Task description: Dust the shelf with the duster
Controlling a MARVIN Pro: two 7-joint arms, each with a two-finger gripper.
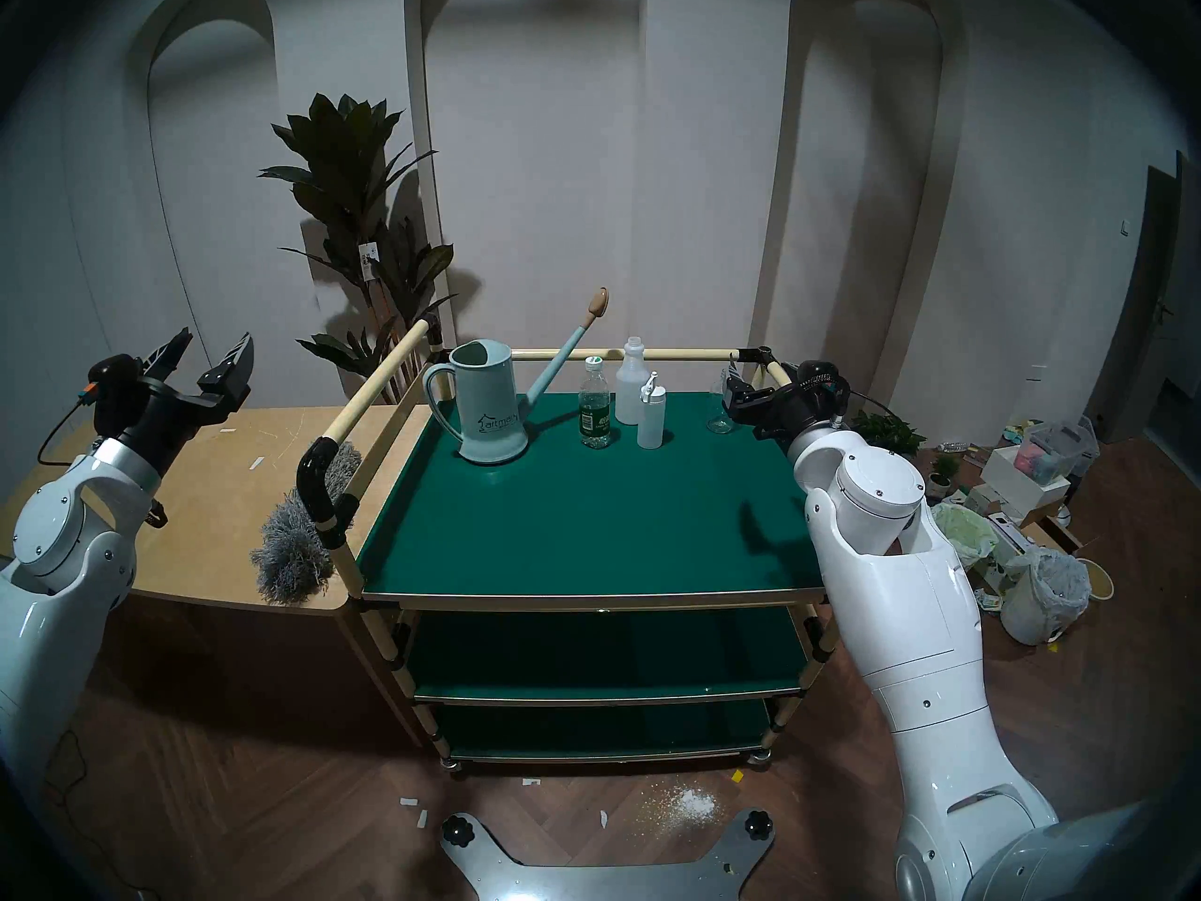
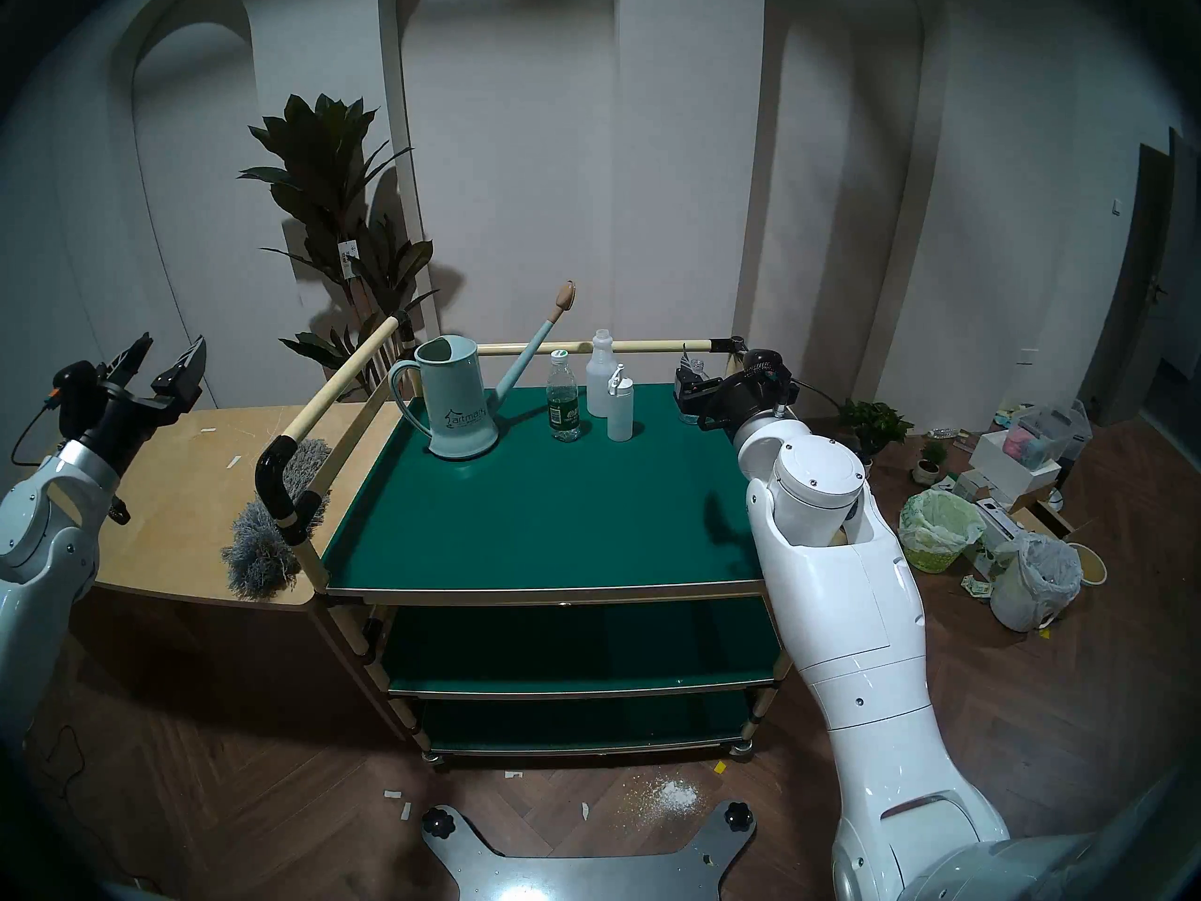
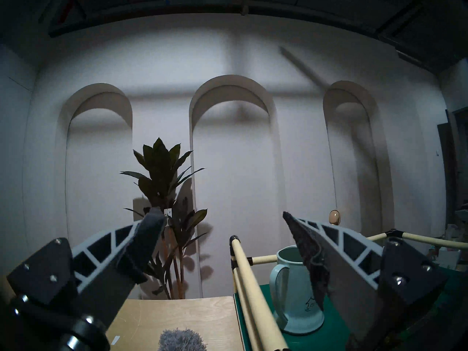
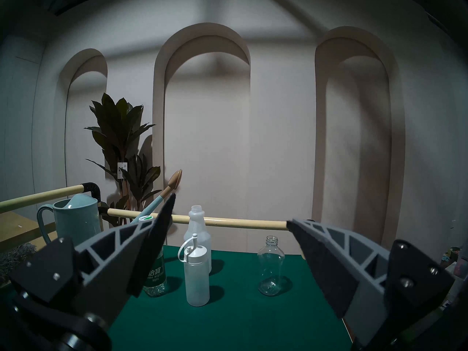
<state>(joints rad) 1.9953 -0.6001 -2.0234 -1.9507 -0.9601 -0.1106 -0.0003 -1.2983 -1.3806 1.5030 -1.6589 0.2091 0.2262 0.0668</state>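
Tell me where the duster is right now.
In the head views, the duster lies on the tan wooden table, at its right edge against the cart's left rail; neither pincer holds it.

I see the shelf (image 1: 585,522) bare across its near half; watering can (image 1: 487,405), 3 bottles (image 1: 594,418) and a clear glass bottle (image 4: 271,264) crowd the far edge. Cream rail (image 1: 377,379) fences its left side, duster (image 1: 302,529) just outside

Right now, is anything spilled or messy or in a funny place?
Yes. White powder is spilled on the floor in front of the cart, with paper scraps nearby. The duster lies on the wooden table, tucked behind the cart's rail, not on the shelf.
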